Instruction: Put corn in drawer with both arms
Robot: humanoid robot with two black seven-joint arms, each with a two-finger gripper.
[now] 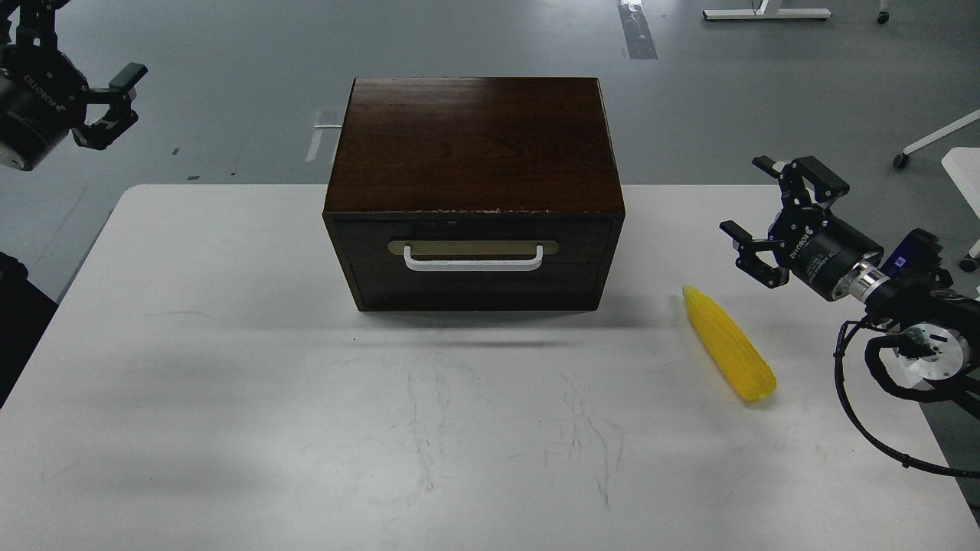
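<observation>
Corn (727, 353) lay untouched on the white table (306, 428) in the head view, the only view given, just below and a little inward of the right gripper (773, 222) and well apart from it. Its long axis ran diagonally: the tapered tip pointed up and toward the box, the blunt end down toward the table's near right edge.

By the look of it, nothing of the task was done. The drawer (475, 260) sat shut in the dark wooden box (471, 145), its white bar handle (474, 260) free of any grip, so opening the drawer, picking up the cob and placing it inside all remained.

The right gripper hovered above the table with its fingers spread wide and nothing between them, pointing inward toward the box. The left gripper (84, 99) hung high at the upper left corner, beyond the table's far edge and far from the handle, which lay well to its right and below. It was partly cut off by the frame; the fingers that showed seemed spread and empty, though the crop made that less than certain.

The cob's slant probably called for the right wrist to turn across its axis.
</observation>
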